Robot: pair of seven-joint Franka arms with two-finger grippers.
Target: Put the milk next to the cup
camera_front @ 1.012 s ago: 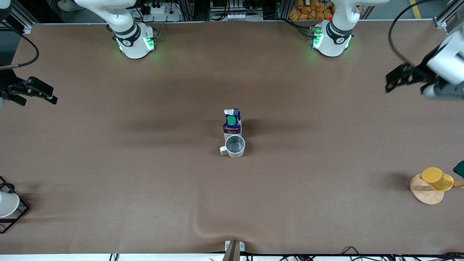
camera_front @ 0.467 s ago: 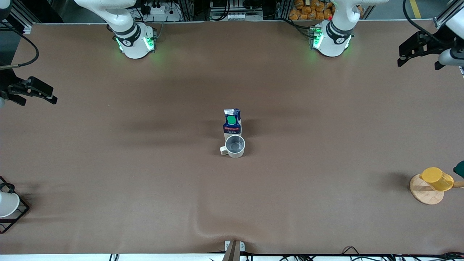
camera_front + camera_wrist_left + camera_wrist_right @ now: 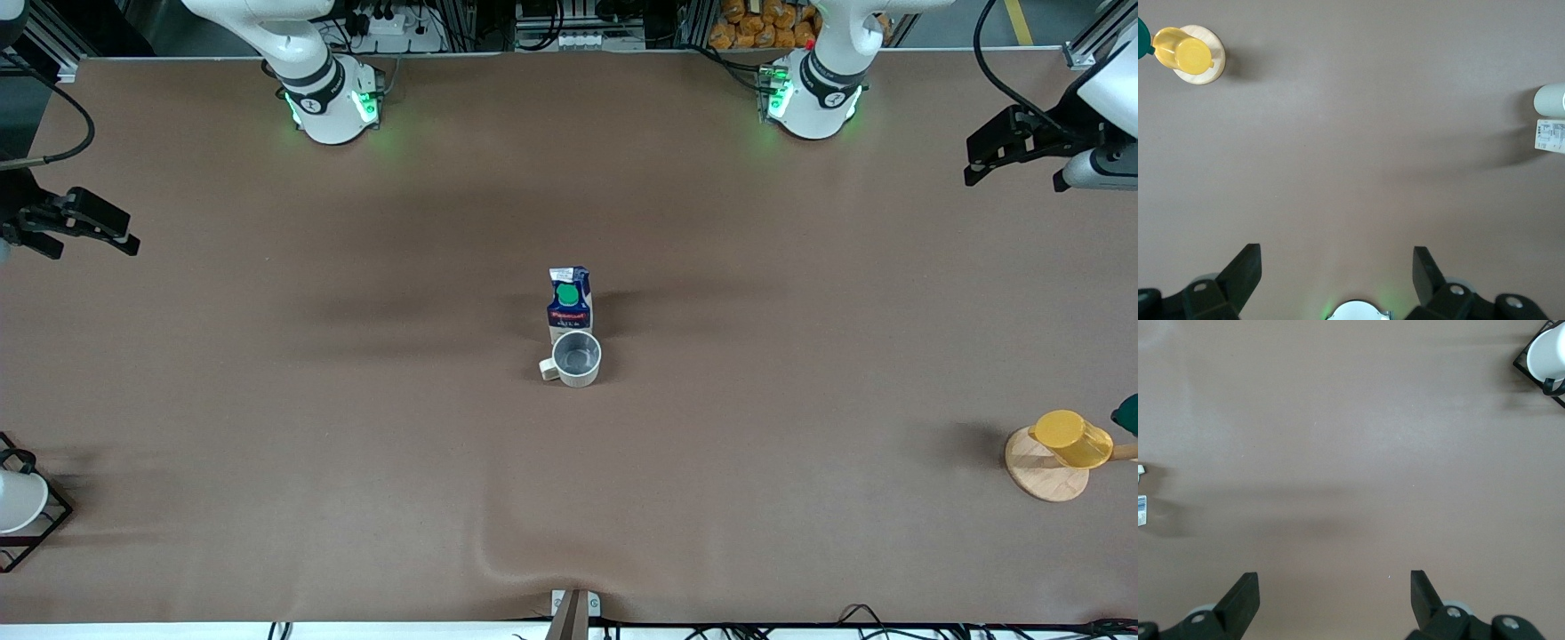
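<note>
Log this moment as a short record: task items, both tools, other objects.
milk: upright at mid-table, free of any tool
cup: upright, close beside the milk, nearer the front camera
left tool: open, empty, over the left arm's end of the table
right tool: open, empty, over the right arm's end
others: yellow cup on wooden stand; white cup in black wire rack

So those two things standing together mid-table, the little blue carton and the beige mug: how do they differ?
The small dark blue milk carton with a green cap is boxy, capped shut and colourful with a red label band; the beige mug with a grey inside is round, open-topped and plain, with a small loop handle. The carton stands farther from the front camera. Both are upright, close together, and held by no gripper.
</note>
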